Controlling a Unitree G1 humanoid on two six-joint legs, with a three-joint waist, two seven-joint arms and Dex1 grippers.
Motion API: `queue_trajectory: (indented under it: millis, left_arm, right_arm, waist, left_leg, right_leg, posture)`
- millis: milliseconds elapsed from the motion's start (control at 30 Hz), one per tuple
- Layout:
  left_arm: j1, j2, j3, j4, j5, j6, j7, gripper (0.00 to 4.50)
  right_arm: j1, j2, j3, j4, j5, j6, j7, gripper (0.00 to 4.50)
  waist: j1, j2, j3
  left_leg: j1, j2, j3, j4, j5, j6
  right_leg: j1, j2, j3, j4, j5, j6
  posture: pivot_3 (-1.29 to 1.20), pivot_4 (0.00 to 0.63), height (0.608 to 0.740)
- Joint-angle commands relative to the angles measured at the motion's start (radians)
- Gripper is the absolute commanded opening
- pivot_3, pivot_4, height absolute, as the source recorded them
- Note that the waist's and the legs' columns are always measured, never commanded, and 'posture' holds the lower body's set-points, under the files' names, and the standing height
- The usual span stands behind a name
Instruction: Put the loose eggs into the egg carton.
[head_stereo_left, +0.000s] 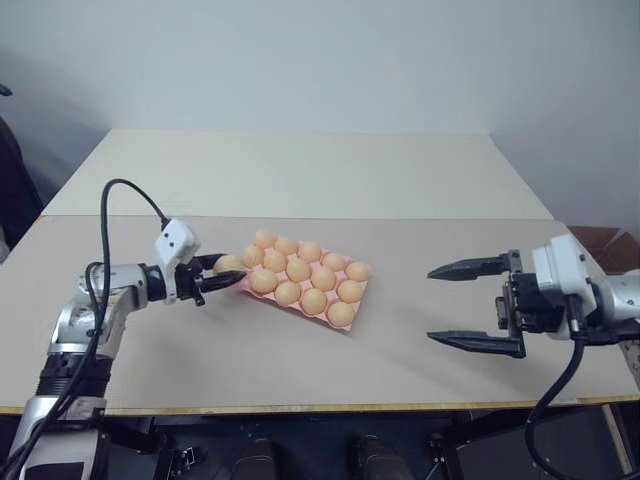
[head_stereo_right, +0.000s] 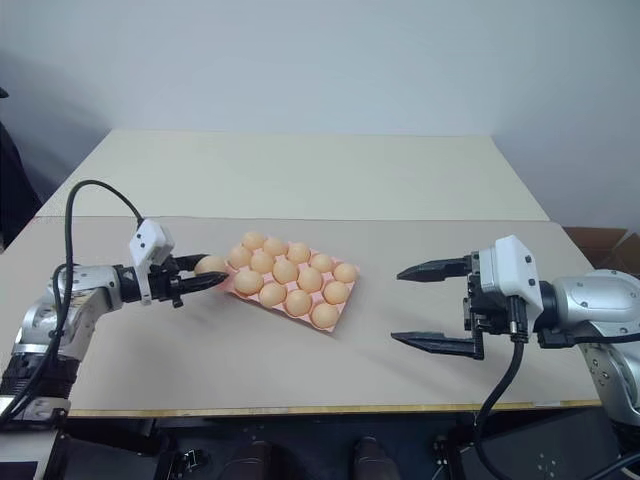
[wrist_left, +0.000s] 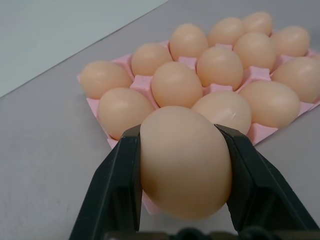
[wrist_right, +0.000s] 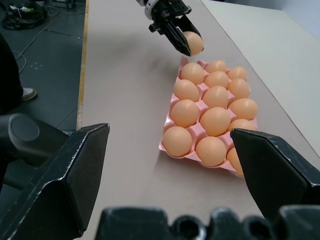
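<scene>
Nearest the robot, the right gripper (head_stereo_right: 432, 306) hangs above the bare tan table (head_stereo_left: 420, 380), well to the right of the carton, its two black fingers spread wide with nothing between them. In its own wrist view those fingers frame the carton from the short end, and the fingertips are fully in view.

The left gripper (head_stereo_left: 222, 274) sits at the carton's left corner, its jaws around one egg (wrist_left: 185, 161). The fingers cover both flanks of that egg, and whether its underside touches the carton's rim cannot be told.

The egg carton (wrist_left: 260, 132) lies slantwise in the middle of the table, pink, with fourteen eggs seated in its cups. The held egg blocks the corner cup nearest the left gripper, so whether it is empty is unclear.

Beyond, a paler table (head_stereo_left: 300, 170) abuts the first.
</scene>
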Motion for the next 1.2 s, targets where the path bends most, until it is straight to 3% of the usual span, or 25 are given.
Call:
queue_trajectory:
  millis: [33,200,233,533,700,800,1000,1200]
  left_arm:
    - [-0.039,-0.006,0.001,0.006,0.008,0.008,0.015,2.8]
    - [-0.035,0.01,0.022,-0.001,0.008,-0.02,0.01,4.42]
    - [-0.032,0.012,0.03,-0.007,0.005,-0.025,0.013,4.47]
    - [0.033,0.116,0.185,-0.119,-0.088,0.026,-0.004,4.47]
    - [0.162,0.219,0.31,-0.204,-0.145,0.043,-0.057,4.47]
    - [0.307,0.269,0.447,-0.283,-0.208,0.068,-0.123,4.47]
    - [0.51,0.266,0.622,-0.392,-0.287,0.133,-0.143,4.47]
    - [0.592,0.239,0.653,-0.475,-0.328,0.172,-0.111,4.47]
  right_arm:
    - [0.002,-0.003,-0.045,-0.035,0.026,-0.011,-0.009,4.5]
    - [0.017,-0.004,-0.059,-0.045,0.029,-0.008,-0.015,4.5]
    - [0.019,-0.004,-0.06,-0.045,0.029,-0.008,-0.015,4.5]
    - [0.013,-0.01,-0.053,-0.027,0.03,-0.017,-0.012,4.5]
    - [0.001,-0.014,-0.051,-0.002,0.026,-0.022,0.005,4.5]
    - [-0.013,-0.017,-0.046,0.015,0.025,-0.023,0.022,4.5]
    - [-0.027,-0.018,-0.034,0.032,0.021,-0.024,0.041,4.5]
    - [-0.045,-0.019,-0.023,0.042,0.017,-0.018,0.05,4.5]
  waist:
    - [0.0,0.0,0.0]
    - [-0.001,0.0,0.0]
    - [-0.001,0.0,0.0]
    - [-0.006,0.0,0.0]
    - [-0.008,0.0,0.0]
    - [-0.009,0.0,0.0]
    - [-0.006,0.0,0.0]
    - [0.002,0.0,0.0]
  left_leg:
    - [0.0,0.0,0.0,0.0,0.0,0.0]
    - [0.0,0.0,0.0,0.0,0.0,0.0]
    - [0.0,0.0,0.0,0.0,0.0,0.0]
    - [0.0,0.001,0.0,0.0,0.0,0.0]
    - [0.001,0.001,0.0,0.0,0.0,0.0]
    - [0.0,0.001,0.0,0.0,0.0,0.0]
    - [0.0,0.001,0.001,0.0,0.0,0.0]
    - [0.0,0.001,0.001,0.0,0.0,0.0]
  right_leg:
    - [0.0,0.0,0.0,0.0,0.0,0.0]
    - [0.0,0.0,0.0,0.0,0.0,0.0]
    - [0.0,0.0,0.0,0.0,0.0,0.0]
    - [0.0,0.0,0.0,0.0,0.0,0.0]
    - [0.0,0.0,0.0,0.0,0.0,0.0]
    - [-0.001,-0.001,0.0,0.0,-0.002,-0.003]
    - [-0.001,-0.001,0.0,0.0,-0.004,-0.006]
    - [-0.002,-0.001,-0.001,-0.001,-0.004,-0.006]
  posture:
    - [0.0,0.15,0.74]
    - [0.0,0.15,0.74]
    - [0.0,0.15,0.74]
    - [0.0,0.15,0.74]
    - [0.0,0.15,0.74]
    - [0.0,0.15,0.74]
    - [0.0,0.15,0.74]
    - [0.0,0.15,0.74]
